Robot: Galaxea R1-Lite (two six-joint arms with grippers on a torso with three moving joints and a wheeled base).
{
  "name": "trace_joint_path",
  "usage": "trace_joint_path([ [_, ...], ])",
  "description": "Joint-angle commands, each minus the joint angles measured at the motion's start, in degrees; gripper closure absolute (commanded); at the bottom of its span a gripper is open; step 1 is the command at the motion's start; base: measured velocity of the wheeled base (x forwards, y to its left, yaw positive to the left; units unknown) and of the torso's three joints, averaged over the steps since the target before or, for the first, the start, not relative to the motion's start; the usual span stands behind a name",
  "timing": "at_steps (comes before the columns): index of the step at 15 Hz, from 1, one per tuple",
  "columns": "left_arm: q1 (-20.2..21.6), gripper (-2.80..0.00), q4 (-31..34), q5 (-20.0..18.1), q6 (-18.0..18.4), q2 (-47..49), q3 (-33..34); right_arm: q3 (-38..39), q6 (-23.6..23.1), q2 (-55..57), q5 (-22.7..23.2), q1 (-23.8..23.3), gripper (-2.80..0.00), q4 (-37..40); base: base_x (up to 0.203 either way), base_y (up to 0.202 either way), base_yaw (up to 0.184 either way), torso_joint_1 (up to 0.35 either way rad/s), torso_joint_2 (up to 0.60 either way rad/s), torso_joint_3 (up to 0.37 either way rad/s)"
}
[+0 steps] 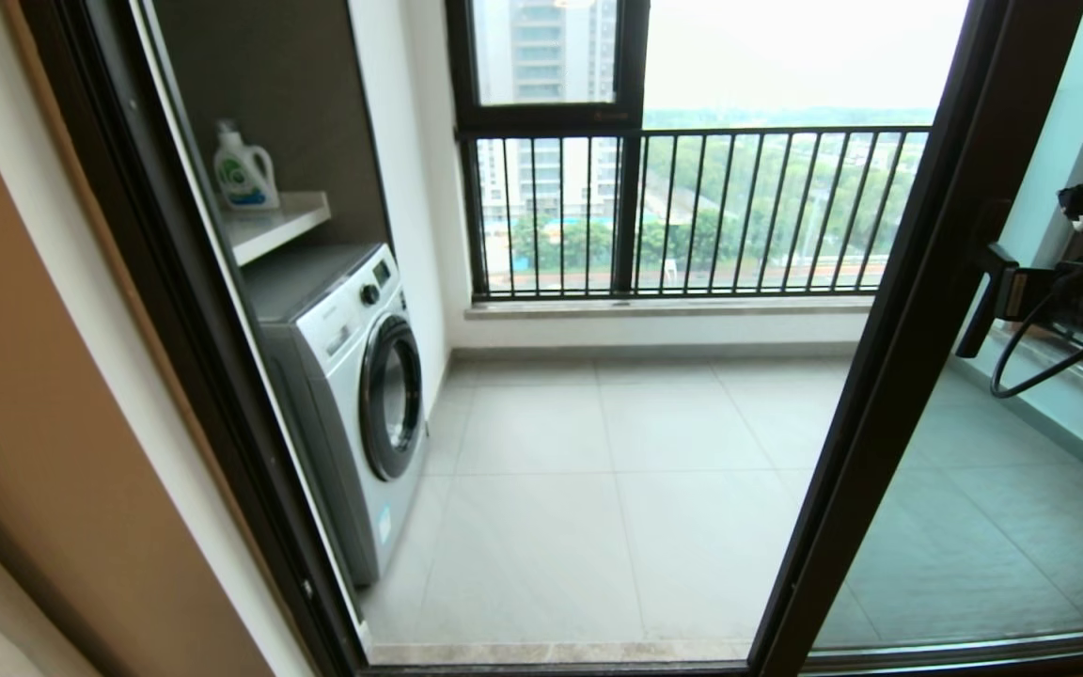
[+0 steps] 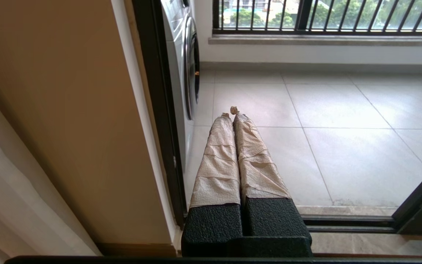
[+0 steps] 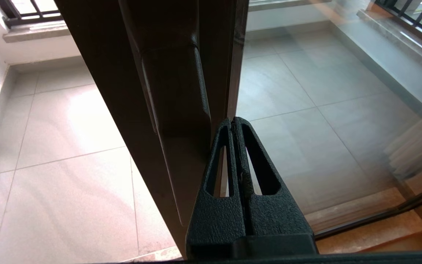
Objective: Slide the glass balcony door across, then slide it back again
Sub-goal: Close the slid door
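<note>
A: Right gripper [image 3: 233, 123]?
B: Pressed shut, 2 black fingers tip to tip, nothing between them. Tips set against the door [image 3: 130, 91] frame, just beside the bar handle [image 3: 176, 95], centre of the right wrist view.

A: And from the head view?
B: Right gripper [image 1: 997, 273] at the right edge, mid-height, touching the handle [image 1: 983, 301] on the door [image 1: 889, 376] upright. Cables looping behind it.

A: Left gripper [image 2: 233, 113]?
B: Closed as well, 2 paper-wrapped fingers side by side, empty. Hanging low before the opening, centre of the left wrist view, apart from the door. Out of sight in the head view.

A: Door position?
B: Slid to the right side of the head frame, dark upright running diagonally from top right down to bottom centre, glass to its right. Opening wide to its left.

A: Beyond that?
B: Washer [image 1: 353, 395] at centre left, detergent bottle [image 1: 243, 169] on a shelf [image 1: 278, 226] above it, upper left. Railing [image 1: 692, 212] across the top centre. Tiled floor [image 1: 598, 489] in the middle.
</note>
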Motion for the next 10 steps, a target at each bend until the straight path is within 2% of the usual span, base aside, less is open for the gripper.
trace_joint_path([
  [1,0.0,0.00,0.0,0.0,0.0,0.1,0.0,0.4,0.0,-0.2,-0.1,0.6,0.00,-0.5,0.000,0.000,0.000,0.000,0.00,0.000],
  [7,0.0,0.00,0.0,0.0,0.0,0.1,0.0,4.0,-0.1,-1.6,-1.7,4.6,0.00,-2.8,0.000,0.000,0.000,0.000,0.00,0.000],
  [10,0.0,0.00,0.0,0.0,0.0,0.1,0.0,4.1,-0.1,-1.7,-1.9,5.1,0.00,-2.9,0.000,0.000,0.000,0.000,0.00,0.000],
])
